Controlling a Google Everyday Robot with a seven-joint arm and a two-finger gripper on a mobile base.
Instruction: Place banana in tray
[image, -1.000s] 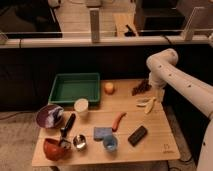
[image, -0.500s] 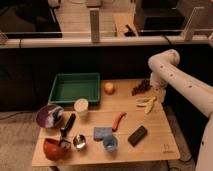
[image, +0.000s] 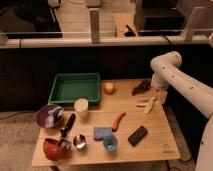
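nothing is done yet: the banana (image: 147, 104) lies on the table (image: 155, 145) near its right edge, well apart from the green tray (image: 75, 89), with the released pincer (image: 158, 96) hovering just beside it, holding nothing.

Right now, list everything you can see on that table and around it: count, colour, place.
tray: one, green, back left.
banana: one, pale yellow, right side, outside the tray.
round fruit: one, orange, right of tray.
dark cluster: one, purplish, back right.
white cup: one, white, before the tray.
purple bowl: one, purple, left edge.
curved vegetable: one, orange-red, centre.
black block: one, black, front right.
blue block: one, blue, front centre.
blue cup: one, blue, front centre.
metal cup: one, silver, front left.
red bowl: one, red, front left corner.
utensil: one, black handle, beside purple bowl.
table: one, light wood.
arm: one, white, right side.
tool: one, open, empty, just behind the banana.
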